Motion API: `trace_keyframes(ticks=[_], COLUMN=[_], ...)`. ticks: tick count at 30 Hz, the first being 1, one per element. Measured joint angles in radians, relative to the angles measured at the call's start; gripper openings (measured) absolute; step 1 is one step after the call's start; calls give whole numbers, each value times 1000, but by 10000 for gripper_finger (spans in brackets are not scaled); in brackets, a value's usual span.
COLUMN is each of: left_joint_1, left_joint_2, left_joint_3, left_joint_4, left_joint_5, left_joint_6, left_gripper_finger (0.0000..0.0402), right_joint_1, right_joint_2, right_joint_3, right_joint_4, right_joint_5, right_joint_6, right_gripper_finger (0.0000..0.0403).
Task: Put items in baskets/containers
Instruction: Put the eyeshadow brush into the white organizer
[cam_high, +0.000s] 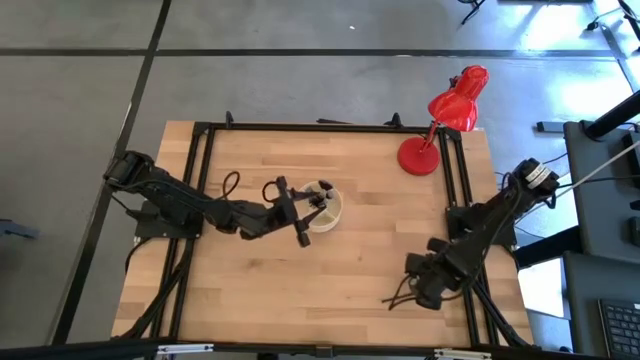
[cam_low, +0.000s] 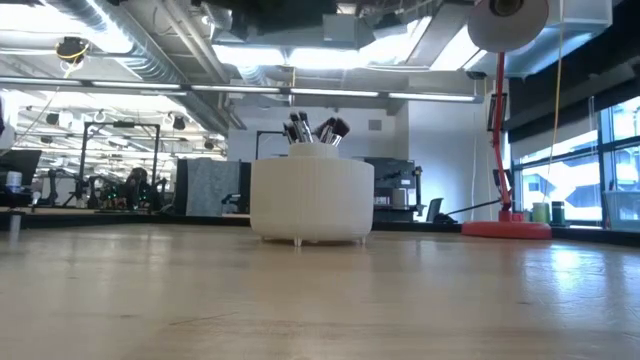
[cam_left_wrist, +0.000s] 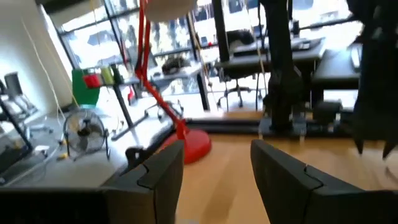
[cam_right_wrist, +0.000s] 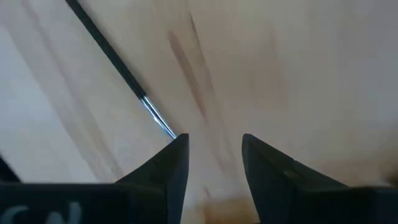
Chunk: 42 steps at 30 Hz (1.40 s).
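The cream round container (cam_high: 324, 206) stands mid-table, and several dark brushes (cam_low: 314, 128) stick up out of it. My left gripper (cam_high: 301, 226) is raised over the container and is open and empty (cam_left_wrist: 217, 167). My right gripper (cam_high: 414, 287) is low over the table's near right part, pointing down, and is open (cam_right_wrist: 214, 149). One thin dark brush (cam_right_wrist: 109, 53) with a silvery ferrule (cam_right_wrist: 157, 117) lies flat on the wood, its ferrule end running up to one fingertip (cam_right_wrist: 179, 142). A dark strand (cam_high: 395, 297) shows by that gripper. My right gripper stands over the lying brush's ferrule end (cam_right_wrist: 166, 127), which reaches the tip of one finger. I cannot tell whether they touch. Nothing is between the fingers.
A red desk lamp (cam_high: 455, 105) stands with its round base (cam_high: 419, 157) at the far right of the table. A black frame rail (cam_high: 330, 127) borders the wooden top. Bare wood (cam_high: 330, 280) lies between the container and the near edge.
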Motion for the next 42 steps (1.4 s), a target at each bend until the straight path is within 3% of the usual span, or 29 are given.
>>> trace_keyframes(ticks=[7,16,20,33,36,42], left_joint_1=[4,5,5,10,22,48], left_joint_2=[0,0,0,0,0,40], left_joint_3=[0,0,0,0,0,16], left_joint_4=[66,65,65,59,58,49], left_joint_5=[0,0,0,3,66,323], left_joint_6=[101,114,114,118,143,159], left_gripper_finger=[182,182,182,182,182,182], right_joint_1=[54,75,83,121,112,95], right_joint_2=[0,1,32,128,124,111], right_joint_3=[-139,-176,-176,-130,-81,27], right_joint_4=[239,284,380,351,308,254], right_joint_5=[-81,-52,-36,-26,-35,-20], right_joint_6=[66,43,35,86,93,81], right_gripper_finger=[149,147,120,16,11,5])
